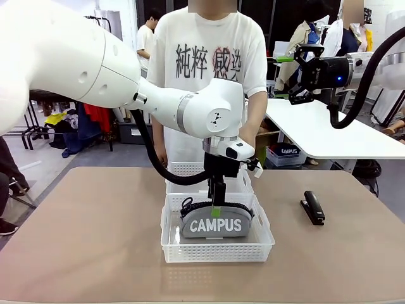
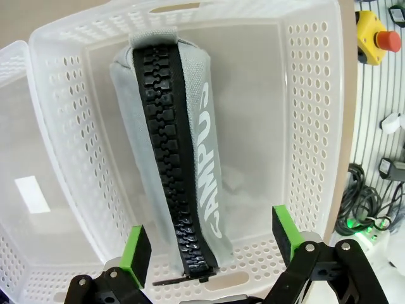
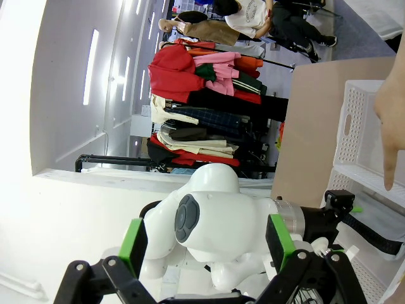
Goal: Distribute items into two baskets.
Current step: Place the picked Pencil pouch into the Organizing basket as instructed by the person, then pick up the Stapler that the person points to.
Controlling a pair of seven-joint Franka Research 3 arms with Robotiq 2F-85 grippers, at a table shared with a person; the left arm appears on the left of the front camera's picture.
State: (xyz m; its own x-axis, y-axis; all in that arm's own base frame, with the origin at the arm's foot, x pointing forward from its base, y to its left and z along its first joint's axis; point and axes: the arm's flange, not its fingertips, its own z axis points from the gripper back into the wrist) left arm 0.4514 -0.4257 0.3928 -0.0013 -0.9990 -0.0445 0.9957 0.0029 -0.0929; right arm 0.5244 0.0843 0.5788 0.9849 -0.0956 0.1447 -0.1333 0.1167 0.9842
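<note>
The grey "CAMPUS" pouch point(image 1: 215, 224) lies in the near basket point(image 1: 216, 254), zipper side up. My left gripper point(image 1: 217, 204) hangs straight down just above it. In the left wrist view that gripper point(image 2: 212, 246) is open, its green pads point(image 2: 137, 252) standing on either side of the pouch point(image 2: 174, 126) without touching it. The far basket point(image 1: 188, 170) stands right behind the near one. On the table to the right lies the black stapler point(image 1: 312, 207). My right gripper point(image 1: 288, 77) is held high at the upper right and is open, and the right wrist view also shows this gripper point(image 3: 205, 244) holding nothing.
A person in a white T-shirt stands at the far side, one hand point(image 1: 249, 147) hanging near the far basket. My left arm point(image 1: 209, 114) reaches over both baskets. Bare tabletop point(image 1: 82, 234) lies left of the baskets. A white table point(image 1: 329, 130) stands behind at the right.
</note>
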